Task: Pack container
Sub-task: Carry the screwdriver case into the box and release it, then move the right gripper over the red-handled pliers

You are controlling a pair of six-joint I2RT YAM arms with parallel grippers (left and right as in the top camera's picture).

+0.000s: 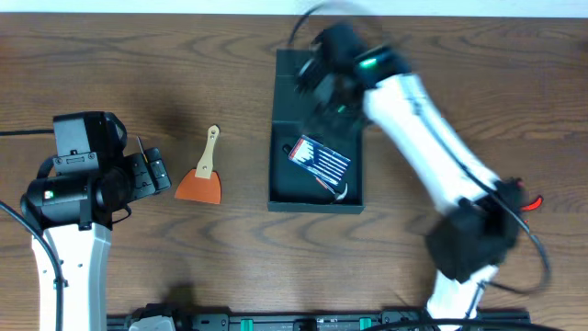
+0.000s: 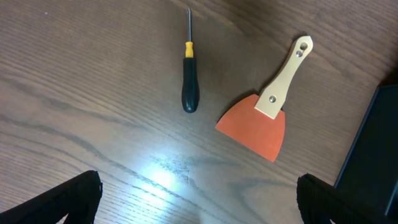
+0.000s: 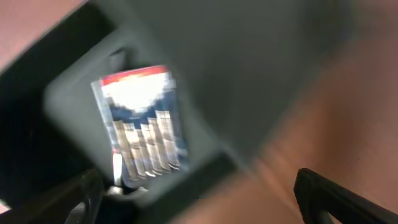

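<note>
The dark teal container point(image 1: 280, 165) lies open at the table's middle, its flap lid at the far end. Inside lies a blue, white and red packet point(image 1: 321, 160), also blurred in the right wrist view point(image 3: 142, 124). My right gripper point(image 1: 322, 78) hovers over the container's far end, open and empty; the container's wall point(image 3: 186, 180) lies below its fingers. An orange scraper with a wooden handle point(image 1: 202, 175) lies left of the container point(image 2: 261, 115). A black and yellow awl point(image 2: 188, 74) lies beside it. My left gripper point(image 2: 199, 199) is open and empty above the table, near the awl.
The container's edge point(image 2: 373, 162) shows at the right of the left wrist view. A black rail point(image 1: 312, 322) runs along the table's front edge. A pair of red-handled pliers lies by the right arm.
</note>
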